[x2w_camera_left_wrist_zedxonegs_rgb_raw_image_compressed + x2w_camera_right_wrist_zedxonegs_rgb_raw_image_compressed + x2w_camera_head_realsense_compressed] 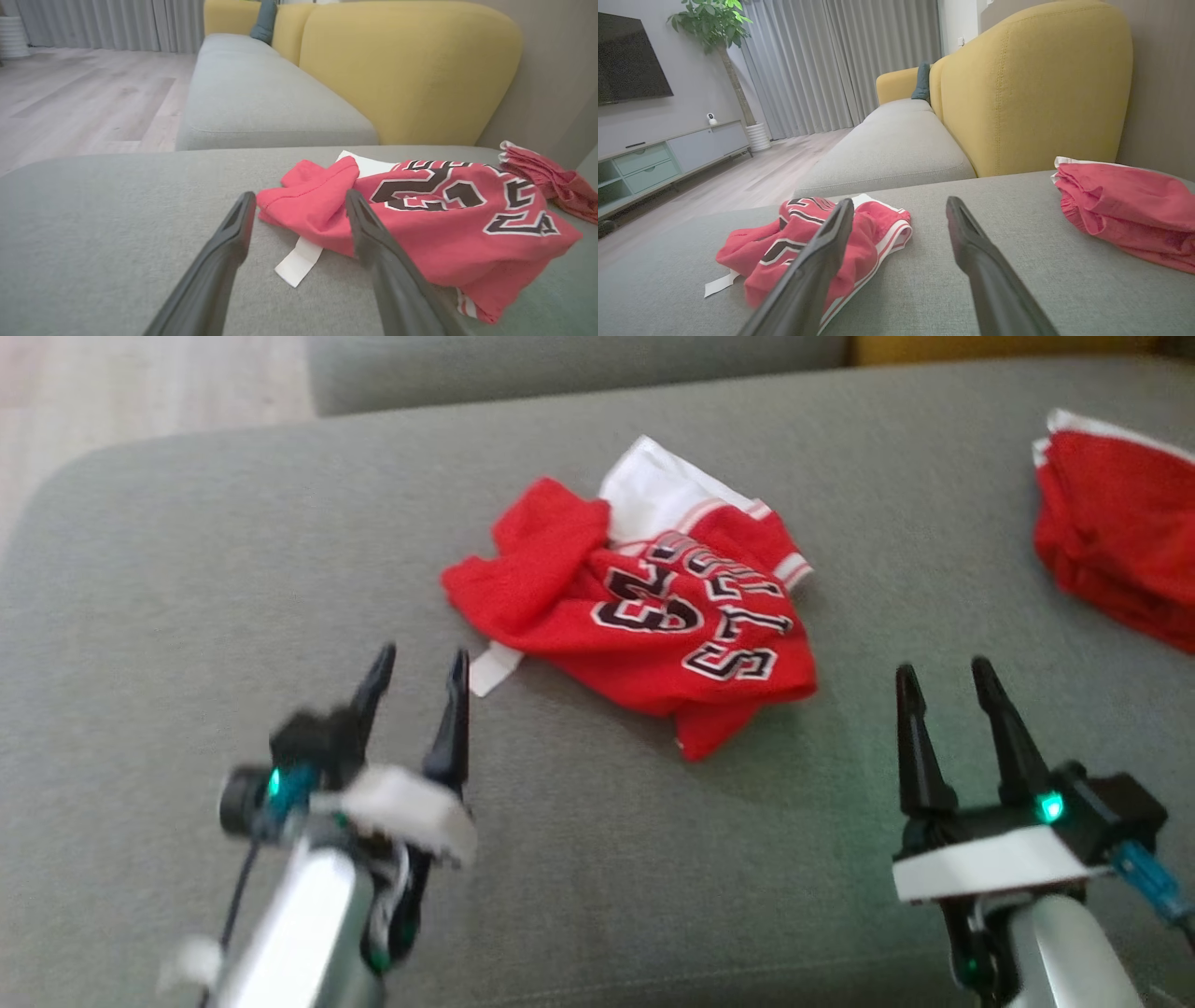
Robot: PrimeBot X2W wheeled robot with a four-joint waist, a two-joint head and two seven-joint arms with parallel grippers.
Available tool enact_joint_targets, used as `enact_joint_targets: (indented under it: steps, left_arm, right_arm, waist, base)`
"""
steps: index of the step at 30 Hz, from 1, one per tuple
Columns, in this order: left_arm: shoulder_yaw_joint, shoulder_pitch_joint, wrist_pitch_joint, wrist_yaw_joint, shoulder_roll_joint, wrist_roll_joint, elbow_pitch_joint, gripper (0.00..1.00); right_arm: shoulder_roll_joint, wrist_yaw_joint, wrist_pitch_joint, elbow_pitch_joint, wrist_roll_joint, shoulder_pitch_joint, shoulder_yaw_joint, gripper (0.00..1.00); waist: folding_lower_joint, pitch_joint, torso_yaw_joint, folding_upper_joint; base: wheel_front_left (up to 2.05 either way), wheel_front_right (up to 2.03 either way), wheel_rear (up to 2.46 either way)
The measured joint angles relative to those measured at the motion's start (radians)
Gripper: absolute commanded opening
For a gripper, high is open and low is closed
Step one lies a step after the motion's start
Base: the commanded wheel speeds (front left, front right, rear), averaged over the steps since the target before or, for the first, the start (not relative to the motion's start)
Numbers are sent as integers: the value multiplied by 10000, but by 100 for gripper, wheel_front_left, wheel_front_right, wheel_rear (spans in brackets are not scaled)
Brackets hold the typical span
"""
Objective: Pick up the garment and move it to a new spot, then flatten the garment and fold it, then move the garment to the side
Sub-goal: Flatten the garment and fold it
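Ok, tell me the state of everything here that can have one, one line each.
Red jersey: crumpled, not yet flattened, lying on the grey cushion, not held.
Second red garment: bundled at the right, apart from the jersey.
Left gripper: open, empty, near the jersey's edge.
Right gripper: open, empty, over bare cushion.

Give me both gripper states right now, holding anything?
Left gripper: open, empty, near the red jersey.
Right gripper: open, empty, over the grey cushion.
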Motion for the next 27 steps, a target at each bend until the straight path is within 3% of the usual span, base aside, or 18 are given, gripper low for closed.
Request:
enact_joint_targets:
  steps: [8,17,18,19,20,22,23,27]
  left_arm:
    - [554,-1921,1244,-207,-21,-828,2146,100]
    - [959,-2696,1607,-140,130,-1103,3726,100]
    - [955,-2705,1607,-140,130,-1103,3856,95]
    - [959,-2710,1607,-136,128,-1108,3962,76]
    - [957,-2722,1613,-109,128,-1145,4056,46]
    - [945,-2771,1586,-109,130,-1174,4219,10]
    - [934,-2814,1465,-109,134,-1170,4259,0]
    - [936,-2873,838,-107,144,-1097,4190,0]
  right_arm:
    - [2,0,-92,48,167,-499,232,100]
    - [2,0,-100,219,357,-564,272,100]
    - [2,0,-100,215,395,-593,272,100]
    - [2,0,-100,207,439,-634,272,100]
    - [2,0,-100,186,439,-662,272,100]
    - [2,0,-102,151,441,-671,276,100]
    - [2,0,-102,132,454,-670,272,100]
    - [2,0,-128,65,468,-668,219,100]
  waist:
    - [1,864,-973,0]
    - [2,1462,-1871,0]
    - [2,1483,-1911,0]
    - [2,1492,-1934,0]
    - [1,1491,-1940,0]
    - [1,1474,-1927,0]
    - [1,1460,-1912,0]
    - [1,1403,-1814,0]
  base:
    - [0,0,0]
    - [0,0,0]
    - [0,0,0]
    - [0,0,0]
    - [0,0,0]
    - [0,0,0]
    - [0,0,0]
    - [0,0,0]
